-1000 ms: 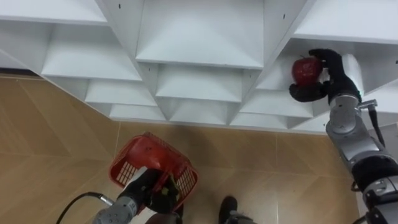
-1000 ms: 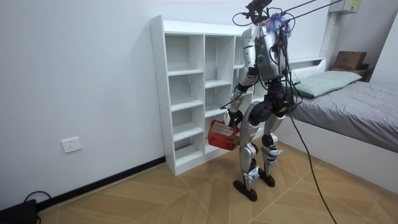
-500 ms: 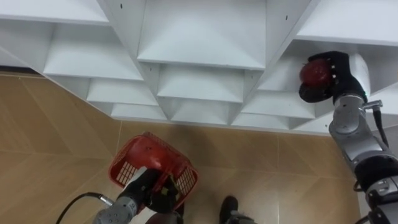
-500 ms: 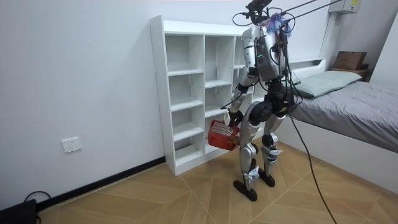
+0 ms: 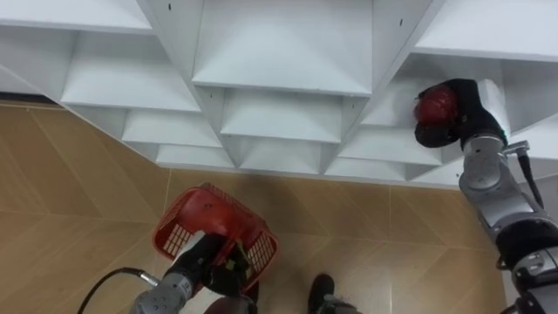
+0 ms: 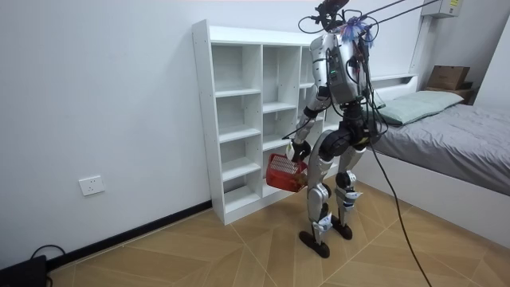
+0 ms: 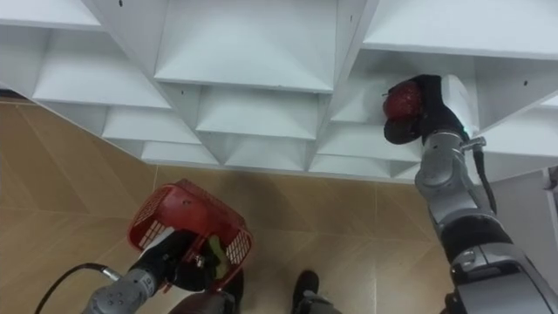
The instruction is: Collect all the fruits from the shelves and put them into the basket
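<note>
Left eye view: right hand [image 5: 468, 103] curled round glossy round red apple [image 5: 433, 106], inside right bay of white open-shelved closet [image 5: 281, 52]. Left hand [image 5: 207, 266] clamped on red plastic mesh basket [image 5: 209, 228], well below.

Room view: robot stands facing closet, basket low by its legs.

Right eye view: yellow-green shape [image 7: 214, 253] in basket, maybe fruit.

Risk: apple clips shelf edge on exit, slips, misses basket.

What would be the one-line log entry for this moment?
right hand: fingers closed on apple, at shelf | left hand: holds basket above floor | step: apple not yet in basket
</note>
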Tool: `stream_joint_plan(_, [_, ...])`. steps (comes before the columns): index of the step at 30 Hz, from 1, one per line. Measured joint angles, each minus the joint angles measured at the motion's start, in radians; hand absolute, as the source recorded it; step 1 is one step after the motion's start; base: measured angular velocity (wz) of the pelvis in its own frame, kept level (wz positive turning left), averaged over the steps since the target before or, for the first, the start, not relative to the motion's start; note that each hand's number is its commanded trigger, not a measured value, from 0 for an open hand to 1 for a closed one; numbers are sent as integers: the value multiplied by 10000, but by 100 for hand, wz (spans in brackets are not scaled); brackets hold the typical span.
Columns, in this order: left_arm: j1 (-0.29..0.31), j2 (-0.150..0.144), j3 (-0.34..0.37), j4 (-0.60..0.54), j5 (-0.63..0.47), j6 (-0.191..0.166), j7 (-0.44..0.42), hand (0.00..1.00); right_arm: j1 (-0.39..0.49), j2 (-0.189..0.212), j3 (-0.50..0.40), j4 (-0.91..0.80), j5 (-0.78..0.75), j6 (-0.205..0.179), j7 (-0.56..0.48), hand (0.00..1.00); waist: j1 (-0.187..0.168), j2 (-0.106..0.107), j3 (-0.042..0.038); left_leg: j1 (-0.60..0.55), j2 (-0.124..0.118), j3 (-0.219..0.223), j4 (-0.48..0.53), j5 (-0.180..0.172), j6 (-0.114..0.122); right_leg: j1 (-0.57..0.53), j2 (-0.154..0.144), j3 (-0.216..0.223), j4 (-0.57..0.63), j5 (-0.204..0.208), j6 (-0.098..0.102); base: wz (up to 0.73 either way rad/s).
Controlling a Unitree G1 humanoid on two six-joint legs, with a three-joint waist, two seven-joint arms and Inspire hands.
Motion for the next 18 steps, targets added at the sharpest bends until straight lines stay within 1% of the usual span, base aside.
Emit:
stream_joint_plan(3, [-66,-36,76,49,-1,-1,-52,100,18,3,-26,-325,-167,5,85,100,6,22,-5,-1,5,-2,-1,-1,-1,2,5,0,-13,3,-4,0])
stream_joint_plan(6, [-119,-110,89,103,0,-1,-84,100,72,19,-25,-842,-410,-19,84,100,11,86,-2,20,5,15,14,-1,-1,29,4,-6,-18,7,-2,0])
stream_joint_plan(8, [-102,-157,101,103,0,-1,-84,100,221,123,-25,-1158,-646,-95,82,100,8,119,-11,57,5,15,20,-1,-1,80,4,-11,-24,8,0,0])
stream_joint_plan(10, [-135,-223,168,103,-17,-7,-85,100,531,281,-25,-1675,-781,-116,112,100,-22,201,-6,55,8,7,23,-1,-1,97,5,-28,-31,8,0,2])
stream_joint_plan(12, [-172,-252,172,107,-29,-16,-84,100,879,354,-23,-2151,-775,-130,232,100,-58,306,-17,59,6,-19,24,-2,0,122,-9,-78,-30,9,1,5])
stream_joint_plan(13, [-203,-256,170,125,-113,-23,-84,100,1117,406,-20,-2383,-776,-211,299,100,-86,374,-15,90,6,-19,23,-2,0,163,-15,-132,-34,9,1,4])
stream_joint_plan(15, [-180,-256,175,172,-267,-70,-64,100,1473,540,-14,-2694,-782,-283,456,100,-120,443,-43,164,9,-10,22,-2,-1,237,-12,-99,-32,8,0,0])
stream_joint_plan(16, [-144,-271,179,182,-398,-103,-44,100,1698,647,-13,-2935,-786,-334,540,100,-184,489,-71,178,7,-4,24,-2,-1,254,-14,-91,-27,7,0,0])
stream_joint_plan(17, [-134,-290,180,191,-443,-131,-36,100,1792,699,-12,-3015,-786,-385,584,100,-222,496,-76,193,5,14,20,-2,-1,255,-15,-66,-22,7,0,-6])
stream_joint_plan(18, [-125,-340,167,255,-758,-166,-18,100,1978,813,36,-3168,-775,-418,639,100,-300,502,-80,232,5,55,12,-1,0,268,-10,-16,-18,7,1,-8])
